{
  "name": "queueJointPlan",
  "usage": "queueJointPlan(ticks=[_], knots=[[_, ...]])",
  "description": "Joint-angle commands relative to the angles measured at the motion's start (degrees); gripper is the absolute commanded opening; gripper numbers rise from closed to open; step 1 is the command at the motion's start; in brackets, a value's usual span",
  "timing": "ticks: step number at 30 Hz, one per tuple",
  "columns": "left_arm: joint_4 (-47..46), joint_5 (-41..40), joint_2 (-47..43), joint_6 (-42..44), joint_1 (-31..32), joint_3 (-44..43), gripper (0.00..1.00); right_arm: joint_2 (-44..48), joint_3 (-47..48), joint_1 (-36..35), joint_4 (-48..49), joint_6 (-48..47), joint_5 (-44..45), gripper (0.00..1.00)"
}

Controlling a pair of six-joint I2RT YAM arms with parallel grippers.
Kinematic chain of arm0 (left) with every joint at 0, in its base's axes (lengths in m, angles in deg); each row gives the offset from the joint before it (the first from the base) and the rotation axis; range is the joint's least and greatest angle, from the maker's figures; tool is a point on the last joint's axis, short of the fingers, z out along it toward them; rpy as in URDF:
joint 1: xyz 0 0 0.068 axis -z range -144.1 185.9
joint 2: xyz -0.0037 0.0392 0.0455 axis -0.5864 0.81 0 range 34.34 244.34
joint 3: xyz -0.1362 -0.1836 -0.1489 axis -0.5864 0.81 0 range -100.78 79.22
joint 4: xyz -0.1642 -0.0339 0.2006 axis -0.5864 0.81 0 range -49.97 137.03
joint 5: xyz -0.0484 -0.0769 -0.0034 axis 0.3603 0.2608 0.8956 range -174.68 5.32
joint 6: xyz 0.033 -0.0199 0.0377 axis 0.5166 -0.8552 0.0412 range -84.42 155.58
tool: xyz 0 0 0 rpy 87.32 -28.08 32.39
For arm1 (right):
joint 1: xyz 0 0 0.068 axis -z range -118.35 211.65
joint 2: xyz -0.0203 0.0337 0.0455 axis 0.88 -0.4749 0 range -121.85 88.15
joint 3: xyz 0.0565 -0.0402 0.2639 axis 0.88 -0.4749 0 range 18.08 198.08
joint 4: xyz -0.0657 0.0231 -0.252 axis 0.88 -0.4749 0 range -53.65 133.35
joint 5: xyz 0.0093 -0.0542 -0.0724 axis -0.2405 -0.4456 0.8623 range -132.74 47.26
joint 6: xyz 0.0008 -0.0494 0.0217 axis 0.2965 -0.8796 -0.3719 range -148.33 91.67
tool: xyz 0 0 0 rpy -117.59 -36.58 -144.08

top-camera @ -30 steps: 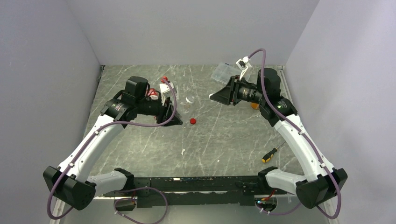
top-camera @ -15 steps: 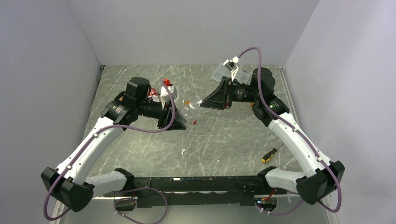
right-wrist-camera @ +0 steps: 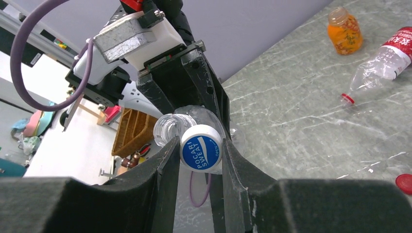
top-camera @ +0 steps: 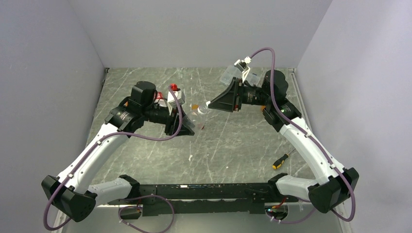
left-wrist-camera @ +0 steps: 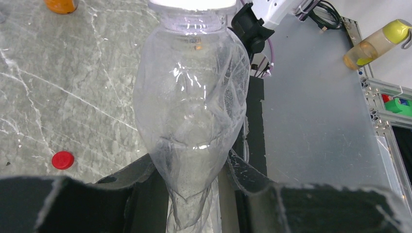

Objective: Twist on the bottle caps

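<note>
We held the clear bottle (left-wrist-camera: 192, 97) aloft between the arms, the left gripper (left-wrist-camera: 194, 191) clamped round its crumpled lower end and its bare mouth turned toward the right gripper (top-camera: 210, 104). That one pinched the white cap (right-wrist-camera: 200, 148) between its fingers, just beside the mouth but off to one side, not yet seated. We judged this the mating step. Next the cap wanted centring squarely over the threads, pressing on, then turning against a firmly held bottle.
</note>
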Motion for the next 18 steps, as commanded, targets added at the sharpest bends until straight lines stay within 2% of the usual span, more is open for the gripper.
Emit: queueJointPlan(ticks=[1, 6, 12, 18], knots=[[-2.38, -0.44, -0.94, 0.17, 0.35, 0.36, 0.00, 1.86, 1.14, -0.13, 4.06, 0.95, -0.06, 0.08], [-2.25, 0.13, -0.26, 0.11, 0.35, 0.13, 0.00, 1.71, 1.39, -0.70, 5.17, 1.61, -1.61, 0.09], [-2.26, 0.83, 0.24, 0.41, 0.35, -0.60, 0.00, -0.04, 4.68, -5.30, -3.15, -5.63, -0.61, 0.09], [-1.14, 0.98, 0.67, 1.01, 0.49, -0.84, 0.00, -0.01, 5.18, -5.80, -4.42, -6.79, -1.05, 0.09]])
